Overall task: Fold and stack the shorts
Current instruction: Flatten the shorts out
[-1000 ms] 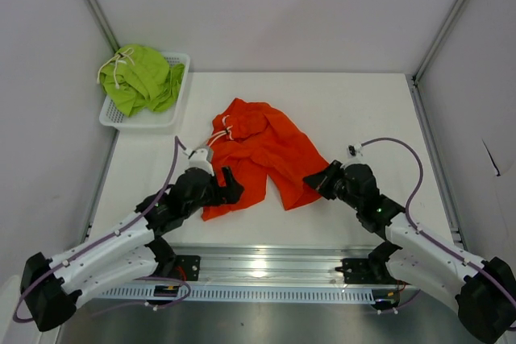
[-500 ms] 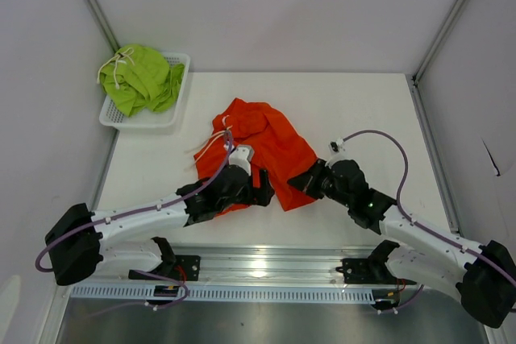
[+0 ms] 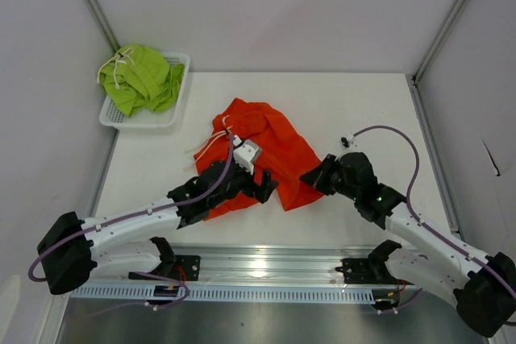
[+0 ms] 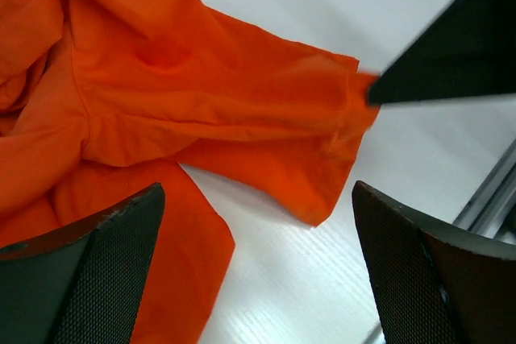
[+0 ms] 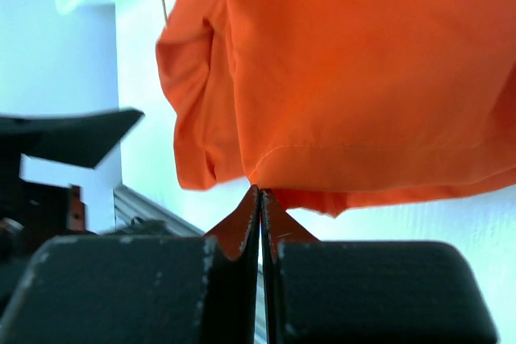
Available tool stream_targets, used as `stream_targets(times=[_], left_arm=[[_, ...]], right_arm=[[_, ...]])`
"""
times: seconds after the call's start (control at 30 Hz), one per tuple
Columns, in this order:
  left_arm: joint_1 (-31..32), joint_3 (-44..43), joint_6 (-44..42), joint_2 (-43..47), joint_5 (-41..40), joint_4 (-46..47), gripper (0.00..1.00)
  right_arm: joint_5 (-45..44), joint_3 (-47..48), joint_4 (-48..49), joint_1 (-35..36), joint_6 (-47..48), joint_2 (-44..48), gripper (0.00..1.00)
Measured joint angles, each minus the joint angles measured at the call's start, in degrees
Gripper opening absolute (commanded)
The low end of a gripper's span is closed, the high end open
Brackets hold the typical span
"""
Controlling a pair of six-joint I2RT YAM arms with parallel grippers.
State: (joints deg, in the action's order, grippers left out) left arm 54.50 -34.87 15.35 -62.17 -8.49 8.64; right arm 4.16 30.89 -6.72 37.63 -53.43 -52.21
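The orange shorts [image 3: 262, 147] are lying crumpled in the middle of the worktop [image 3: 363, 110]. Their long axis is running from the waist and drawstring at the far left down to the leg hems at the near right. The green shorts [image 3: 141, 78] are sitting bundled in the basket [image 3: 179, 60] at the far left corner, well apart from both arms.

The right pincer [image 3: 310, 176] is closed tight, and from its own wrist view it appears to be pinching the hem edge of the near-right leg (the cloth is coming to a point right at the tips). The left pincer [image 3: 262, 187] is standing wide and holding nothing, hovering well above the worktop.

In the left wrist view the same leg is stretching across between the spread fingers [image 4: 89, 279], with its corner reaching the right pincer [image 4: 443, 62] at the upper right. So the hem is lying between the two pincers, and the right one is nearer the free end. My judgement is that the coming move is turning on the left pincer dropping onto that hem beside the right's grip, so the pair can spread the leg flat.
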Motion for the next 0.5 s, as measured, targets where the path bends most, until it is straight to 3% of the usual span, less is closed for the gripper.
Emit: stream_targets(times=[0.27, 0.5], left_arm=[[0.00, 4.37, -11.93, 2.47, 2.08, 4.48, 0.99], [-0.44, 0.13, -12.87, 2.95, -8.83, 0.42, 0.99]], right_arm=[[3.98, 5.92, -6.97, -6.32, 4.44, 2.71, 0.00], [6.10, 11.63, -13.66, -14.64, 7.72, 4.63, 0.00]])
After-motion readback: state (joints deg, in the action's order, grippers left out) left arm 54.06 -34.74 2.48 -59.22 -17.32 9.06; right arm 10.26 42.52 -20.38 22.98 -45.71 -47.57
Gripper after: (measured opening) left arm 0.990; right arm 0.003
